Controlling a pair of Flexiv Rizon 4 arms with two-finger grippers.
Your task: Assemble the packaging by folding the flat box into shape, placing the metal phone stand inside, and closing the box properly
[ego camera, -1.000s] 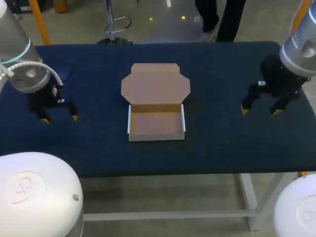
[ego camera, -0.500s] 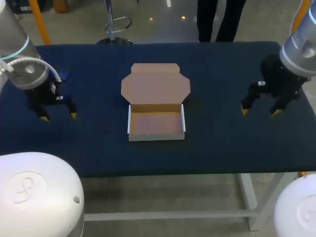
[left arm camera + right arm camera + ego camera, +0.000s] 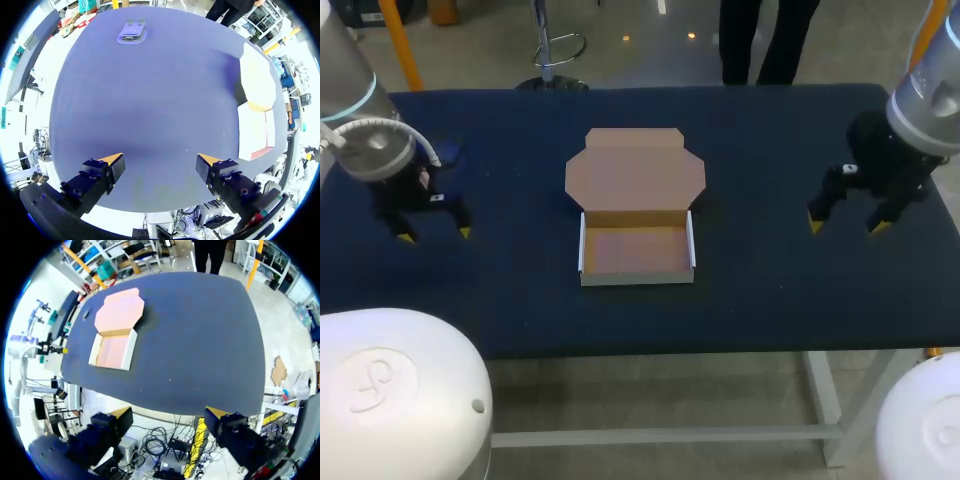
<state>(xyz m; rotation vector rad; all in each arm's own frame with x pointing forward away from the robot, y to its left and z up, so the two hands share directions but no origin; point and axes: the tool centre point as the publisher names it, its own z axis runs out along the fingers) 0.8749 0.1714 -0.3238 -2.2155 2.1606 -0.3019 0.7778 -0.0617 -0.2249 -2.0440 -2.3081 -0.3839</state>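
where the box (image 3: 636,210) rests, tabletop (image 3: 770,290) is navy.

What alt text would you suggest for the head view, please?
An open, empty cardboard box sits centred on a dark blue table, lid flat behind it. The left arm and right arm hang at either side, jaws open, clear of it.

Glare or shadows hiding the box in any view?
Head view: box evenly lit, no glare. Left wrist view: box blown out almost white, surface detail lost. Right wrist view: box well lit, no glare; fisheye bows the table edge.
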